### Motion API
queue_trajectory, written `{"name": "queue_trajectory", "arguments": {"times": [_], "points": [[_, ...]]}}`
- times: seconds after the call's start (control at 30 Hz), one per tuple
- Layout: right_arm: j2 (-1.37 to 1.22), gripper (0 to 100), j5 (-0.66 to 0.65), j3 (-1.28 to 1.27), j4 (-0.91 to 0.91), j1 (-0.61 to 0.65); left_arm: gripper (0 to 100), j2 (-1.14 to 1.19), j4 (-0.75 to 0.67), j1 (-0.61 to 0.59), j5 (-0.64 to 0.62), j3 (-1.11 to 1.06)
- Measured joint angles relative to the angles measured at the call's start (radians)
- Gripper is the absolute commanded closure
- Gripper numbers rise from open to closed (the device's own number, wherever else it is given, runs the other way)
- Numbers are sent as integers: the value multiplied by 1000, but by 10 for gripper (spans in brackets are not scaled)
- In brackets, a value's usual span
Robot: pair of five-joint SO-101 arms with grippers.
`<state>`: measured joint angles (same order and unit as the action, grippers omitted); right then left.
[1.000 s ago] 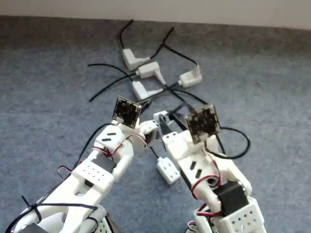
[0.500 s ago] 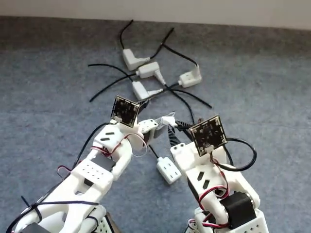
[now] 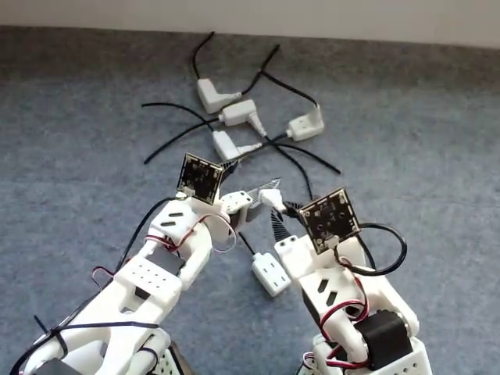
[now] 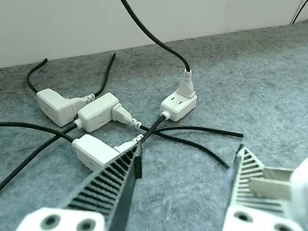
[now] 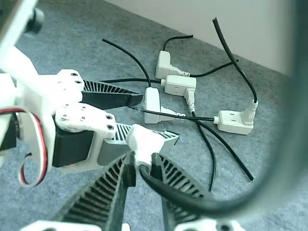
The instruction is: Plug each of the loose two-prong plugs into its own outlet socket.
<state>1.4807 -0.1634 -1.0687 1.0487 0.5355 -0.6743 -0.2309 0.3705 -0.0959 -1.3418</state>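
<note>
My right gripper (image 5: 141, 162) is shut on a white two-prong plug (image 5: 144, 138), whose black cord (image 3: 387, 248) loops off to the right. In the high view that plug (image 3: 272, 198) hangs between both arms, just beyond a loose white outlet socket (image 3: 271, 274) lying on the carpet. My left gripper (image 4: 187, 163) stands open above the carpet, right beside the held plug, with nothing between its fingers (image 5: 113, 99). Further back lie several white sockets, such as one (image 4: 179, 104) with a plug (image 4: 186, 84) seated in it.
Other joined socket-and-plug pairs (image 3: 238, 114) lie toward the back wall (image 3: 312, 16), their black cords (image 3: 168, 148) crossing over the grey carpet (image 3: 437, 156). Open carpet lies to the far left and far right of the arms.
My right arm has drawn back toward the near edge with the plug still in its gripper, and shifted slightly right. The left arm has stayed put.
</note>
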Motion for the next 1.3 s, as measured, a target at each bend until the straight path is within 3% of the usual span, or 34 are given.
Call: {"name": "queue_trajectory", "arguments": {"times": [0.6,0.83,1.07,1.3], "points": [[0,987,0,2,60,0,709,0,0,0,0,0],[-34,987,-3,64,-37,-133,709,0,0,-3,0,0],[-301,988,23,328,-15,-264,709,0,0,-60,0,0],[-672,988,160,669,210,-324,709,0,58,-180,0,29]]}}
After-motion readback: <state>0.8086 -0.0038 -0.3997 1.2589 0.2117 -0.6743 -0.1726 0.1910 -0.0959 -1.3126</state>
